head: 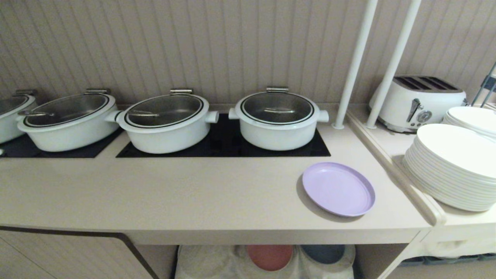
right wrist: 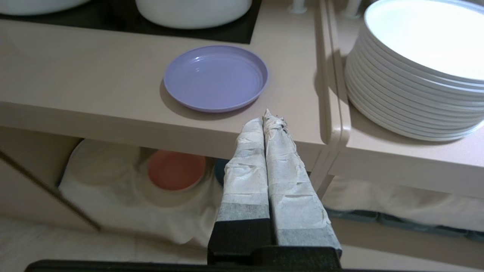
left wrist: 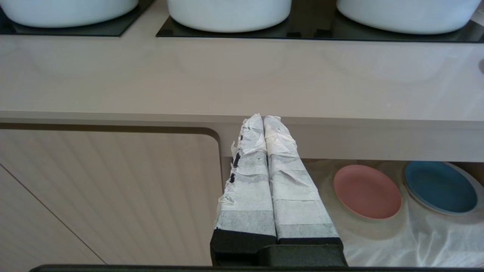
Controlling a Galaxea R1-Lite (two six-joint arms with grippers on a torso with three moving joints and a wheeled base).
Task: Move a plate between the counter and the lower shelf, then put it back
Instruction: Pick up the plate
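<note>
I see the plate [head: 338, 188] lying flat on the table [head: 155, 190], near its right front corner, in front of the rightmost white pot [head: 277, 118]. It's round, pale lavender, plain, with a low raised rim, nothing on it. It's smaller than the white plates [head: 453, 166] stacked on the side ledge to its right. My right gripper [right wrist: 267, 118] has its tape-wrapped fingers pressed fully together, holding nothing; it hangs off the table's front edge, just short of the plate, not touching it. My left gripper [left wrist: 262, 119] is also closed tight and empty, in front of the table edge further left. Below, the lower shelf [right wrist: 113, 177] has a crinkled white sheet with a pink plate [left wrist: 366, 191] and a blue plate [left wrist: 439, 187] on it.
</note>
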